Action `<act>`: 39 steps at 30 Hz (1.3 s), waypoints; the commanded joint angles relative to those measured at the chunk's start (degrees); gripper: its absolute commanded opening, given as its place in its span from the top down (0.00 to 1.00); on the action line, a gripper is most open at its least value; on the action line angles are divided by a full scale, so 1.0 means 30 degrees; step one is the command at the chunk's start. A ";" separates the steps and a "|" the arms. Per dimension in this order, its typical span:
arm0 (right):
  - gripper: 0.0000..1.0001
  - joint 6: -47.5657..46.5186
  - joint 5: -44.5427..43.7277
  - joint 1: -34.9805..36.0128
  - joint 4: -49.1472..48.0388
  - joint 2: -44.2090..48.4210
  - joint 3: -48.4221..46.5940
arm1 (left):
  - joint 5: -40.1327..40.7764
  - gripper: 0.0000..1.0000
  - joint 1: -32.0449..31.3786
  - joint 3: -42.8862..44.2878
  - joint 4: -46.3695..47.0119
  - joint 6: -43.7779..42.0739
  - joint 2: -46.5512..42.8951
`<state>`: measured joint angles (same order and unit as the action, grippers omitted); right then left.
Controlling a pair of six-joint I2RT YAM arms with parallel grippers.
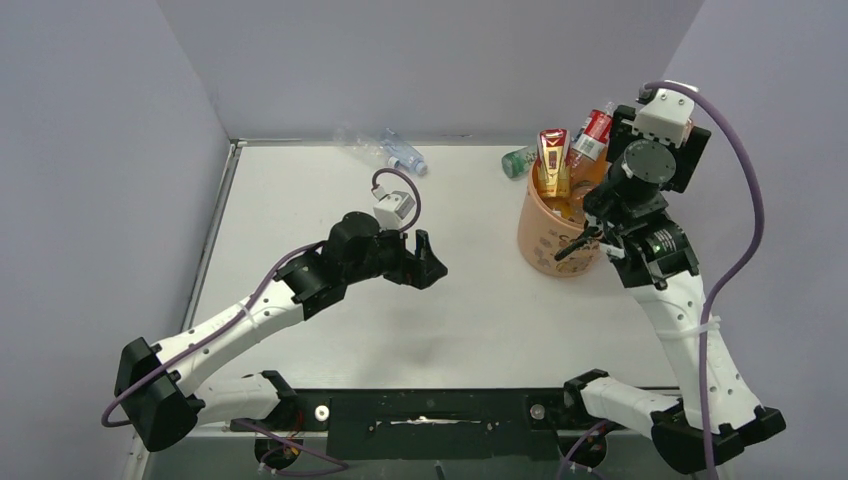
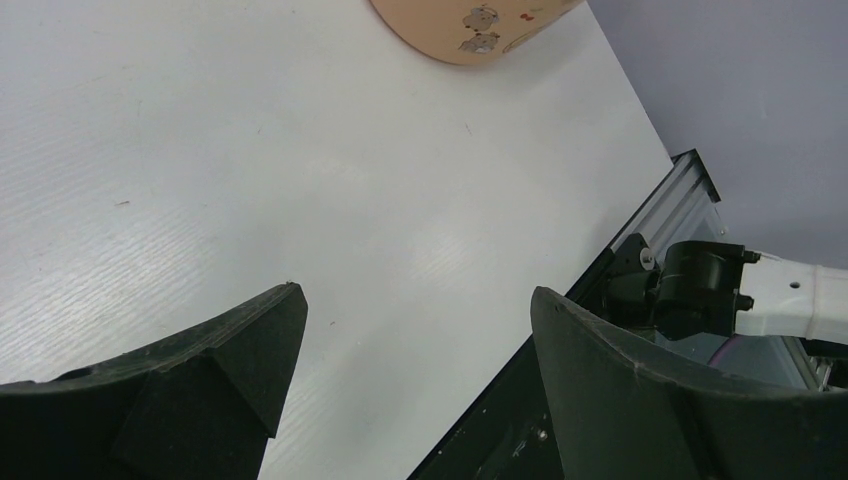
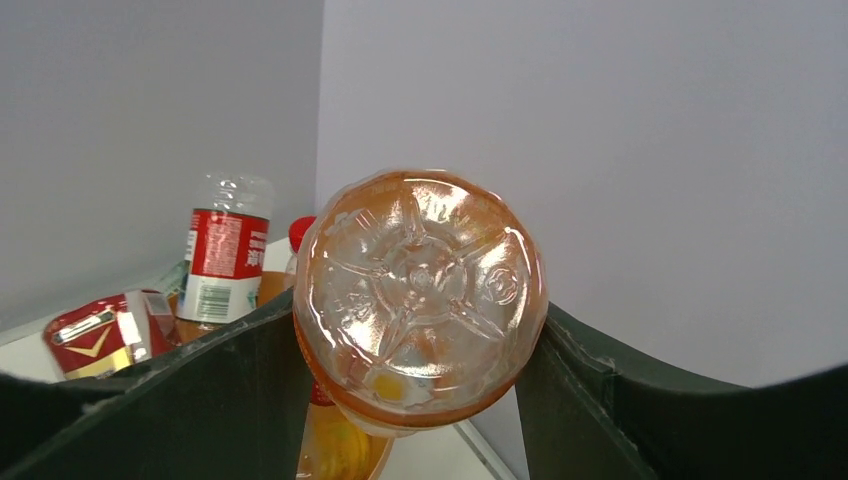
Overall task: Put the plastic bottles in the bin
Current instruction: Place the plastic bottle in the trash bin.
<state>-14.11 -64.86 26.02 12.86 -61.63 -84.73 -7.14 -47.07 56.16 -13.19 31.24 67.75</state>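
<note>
Matte table (image 1: 330, 330), right pincer (image 3: 418, 312) clasping translucent bottle (image 3: 420, 270)

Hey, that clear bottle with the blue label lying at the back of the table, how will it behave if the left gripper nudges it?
Lying on its side, the blue-label bottle will probably roll away when nudged. It looks clear and empty, so likely light and easily dented by a squeeze.
</note>
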 commanded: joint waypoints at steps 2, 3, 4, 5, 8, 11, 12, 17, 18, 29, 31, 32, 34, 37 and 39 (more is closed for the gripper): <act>0.67 0.4086 0.5382 -0.4167 0.2150 -0.0725 -0.0405 | -0.0306 0.16 0.0104 -0.0112 0.0831 -0.0075 -0.0771; 0.67 0.4505 0.6158 -0.4792 0.2270 -0.0823 -0.0284 | -0.0265 0.16 0.0118 -0.0142 0.0802 -0.0073 -0.0809; 0.67 0.4861 0.6771 -0.5233 0.2402 -0.0919 -0.0156 | -0.0244 0.16 0.0131 -0.0186 0.0772 -0.0088 -0.0865; 0.67 0.5213 0.7606 -0.5769 0.2467 -0.0997 0.0043 | -0.0231 0.17 0.0133 -0.0217 0.0758 -0.0101 -0.0925; 0.68 0.6137 0.9252 -0.6545 0.2721 -0.1056 0.0702 | -0.0228 0.17 0.0162 -0.0360 0.0749 -0.0117 -0.1042; 0.69 0.6817 1.0316 -0.6760 0.2765 -0.1021 0.1527 | -0.0266 0.16 0.0192 -0.0464 0.0795 -0.0104 -0.1041; 0.69 0.6996 1.0557 -0.6768 0.2783 -0.1035 0.1792 | -0.0296 0.16 0.0217 -0.0468 0.0797 -0.0103 -0.1033; 0.70 0.7957 1.1312 -0.6825 0.3123 -0.0903 0.3388 | -0.0279 0.16 0.0239 -0.0632 0.0873 -0.0104 -0.1062; 0.70 0.8094 1.1403 -0.6828 0.3150 -0.0812 0.3760 | -0.0286 0.16 0.0256 -0.0668 0.0920 -0.0081 -0.1043; 0.69 0.8979 1.2430 -0.7306 0.3385 -0.0515 0.6242 | -0.0402 0.16 0.0251 -0.0777 0.1185 0.0044 -0.1005; 0.65 0.8971 1.2611 -0.7380 0.3432 -0.0663 0.6248 | -0.0404 0.16 0.0253 -0.0712 0.1174 0.0044 -0.0976; 0.63 0.8957 1.2672 -0.7406 0.3547 -0.0756 0.6194 | -0.0441 0.16 0.0278 -0.0682 0.1174 0.0022 -0.0947; 0.54 0.8966 1.2779 -0.7425 0.3677 -0.0833 0.6077 | -0.0461 0.16 0.0287 -0.0624 0.1174 0.0015 -0.0891; 0.30 0.8951 1.2889 -0.7458 0.4077 -0.0692 0.5561 | -0.0442 0.16 0.0279 -0.0531 0.1147 -0.0014 -0.0799; 0.16 0.8953 1.2886 -0.7472 0.4715 -0.0590 0.4812 | -0.0434 0.16 0.0280 -0.0484 0.1145 -0.0014 -0.0714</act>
<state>10.63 -28.40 3.70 23.42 -63.86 -67.24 -7.77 -46.65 53.25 -13.10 31.27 66.15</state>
